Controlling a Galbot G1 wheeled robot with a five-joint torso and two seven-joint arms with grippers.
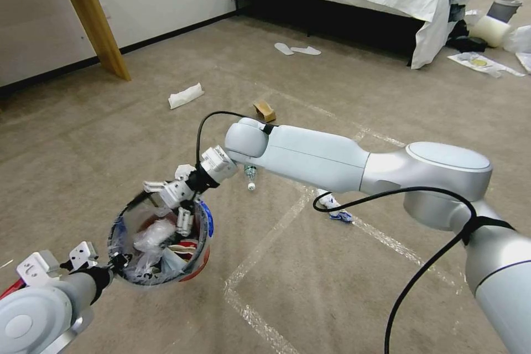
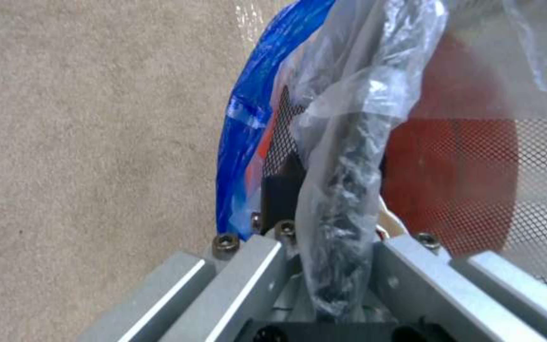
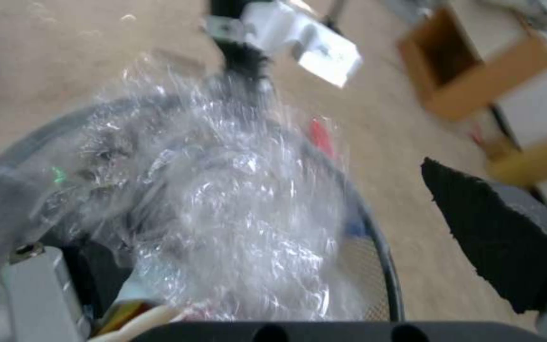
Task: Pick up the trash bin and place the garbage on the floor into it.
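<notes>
Two tools meet at the small round dark mesh trash bin (image 1: pixel 160 246) in the head view's lower left: the left tool (image 1: pixel 116 261) clamps its rim, the right tool (image 1: pixel 176 206) hovers parted, empty, over crumpled litter inside. A white tissue (image 1: pixel 186 95), brown carton (image 1: pixel 265 110) and small bottle (image 1: pixel 250 173) lie mid-frame on the beige carpet floor (image 1: pixel 343 287). Left wrist view: fingers closed on the black rim (image 2: pixel 343 190) and slippery clear liner (image 2: pixel 362 85). Right wrist view: the liner fills the centre. Light, thin-walled; best held by its rim.

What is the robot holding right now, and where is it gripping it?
The left pincer holds the trash bin by its liner-covered rim. The right pincer sits above the bin's mouth, open.
</notes>
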